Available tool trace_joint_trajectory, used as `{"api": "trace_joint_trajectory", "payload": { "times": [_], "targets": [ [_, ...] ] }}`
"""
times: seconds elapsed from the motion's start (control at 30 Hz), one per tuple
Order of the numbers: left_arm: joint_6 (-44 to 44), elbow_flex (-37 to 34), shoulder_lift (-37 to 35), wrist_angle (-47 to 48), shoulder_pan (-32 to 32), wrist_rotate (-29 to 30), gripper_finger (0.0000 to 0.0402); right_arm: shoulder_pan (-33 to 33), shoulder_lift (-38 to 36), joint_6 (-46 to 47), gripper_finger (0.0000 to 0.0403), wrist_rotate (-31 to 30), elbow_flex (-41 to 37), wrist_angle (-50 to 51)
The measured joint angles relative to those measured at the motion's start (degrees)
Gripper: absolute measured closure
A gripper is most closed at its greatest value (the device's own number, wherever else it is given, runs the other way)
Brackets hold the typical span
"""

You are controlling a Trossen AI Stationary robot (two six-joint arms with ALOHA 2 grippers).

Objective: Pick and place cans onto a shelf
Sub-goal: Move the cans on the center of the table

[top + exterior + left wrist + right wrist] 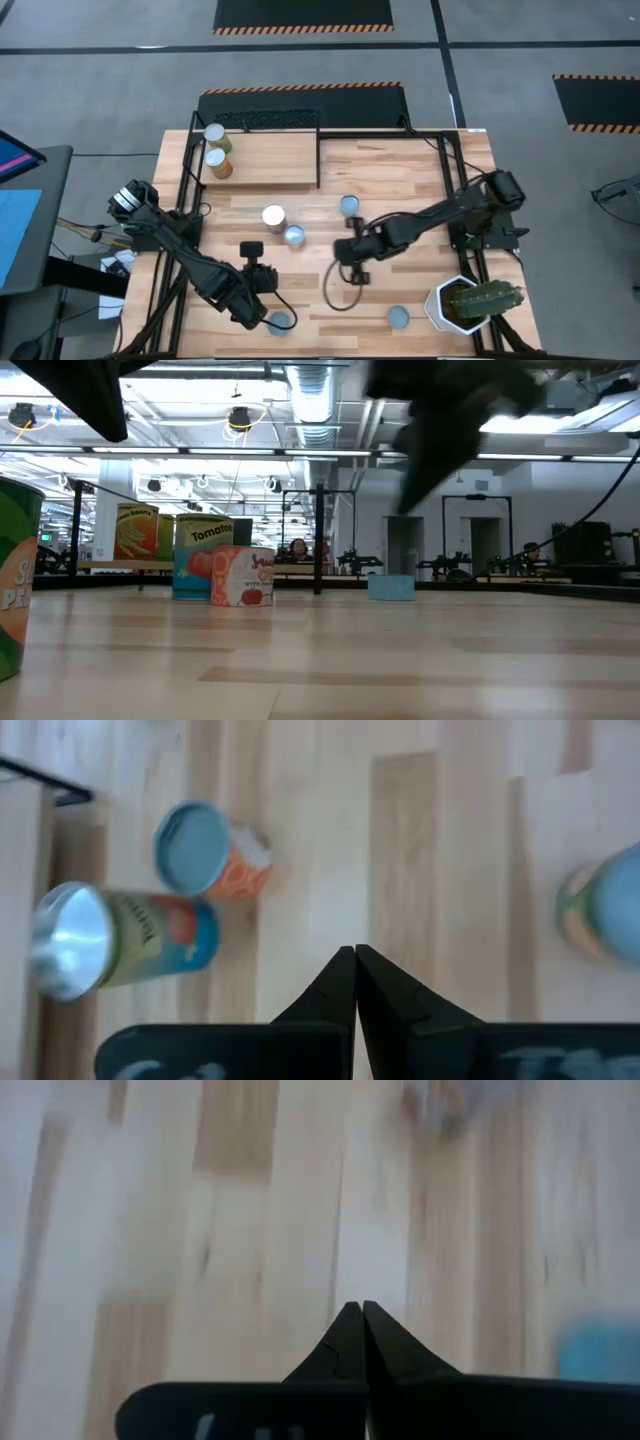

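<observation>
High view shows two small cylindrical tins (215,147) already standing on the pale light-wood shelf board framed in thin black rods (265,155), at its far-left corner. Five tins remain on the planked wooden table (420,180).

Left end effector (252,262): its two dark fingers are pressed together at the tips in the left wrist view, holding nothing. Right end effector (350,262): its fingers likewise meet at the tips in the right wrist view, with nothing between them.

Governing relation: a pair of tins stands upright, long axes vertical, near mid-table. The white-topped tin (274,217) lies at about 1 o'clock from the left end effector; the silvery-blue-topped tin (294,236) sits just beside it, at about 2 o'clock. From the right end effector the same blue-topped tin lies at about 10 o'clock. The left end effector is judged the nearer to the white-topped tin.

Other tins:
- One blue-topped tin (349,205) at 12 o'clock from the right end effector, near.
- One blue-topped tin (279,321) at about 5 o'clock from the left end effector, near the front table edge.
- One blue-topped tin (398,317) at about 4 o'clock from the right end effector.

Judgement: either end effector must open before any grasp. A white pot with a green cactus (470,303) stands at the near right corner, well apart from the pair.
</observation>
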State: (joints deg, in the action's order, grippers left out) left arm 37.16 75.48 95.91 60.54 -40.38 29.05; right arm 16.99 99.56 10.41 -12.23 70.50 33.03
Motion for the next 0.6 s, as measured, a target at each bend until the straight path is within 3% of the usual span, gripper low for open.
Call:
{"api": "trace_joint_trajectory", "payload": {
  "times": [0.2,0.33,0.6],
  "targets": [
    [-7.0,0.0,0.0,-18.5,-0.1,-4.9,0.0402,2.7,-6.9,8.3,0.04,-4.9,0.0,14.6],
    [-9.7,0.1,0.6,-30.9,-0.3,-12.4,0.0402,3.3,-10.8,15.5,0.0398,-10.0,-0.9,22.1],
    [0.6,0.0,6.5,-37.8,-3.5,-19.8,0.0402,5.9,-15.7,25.2,0.0396,-13.6,-4.9,28.0]
  ]
}}
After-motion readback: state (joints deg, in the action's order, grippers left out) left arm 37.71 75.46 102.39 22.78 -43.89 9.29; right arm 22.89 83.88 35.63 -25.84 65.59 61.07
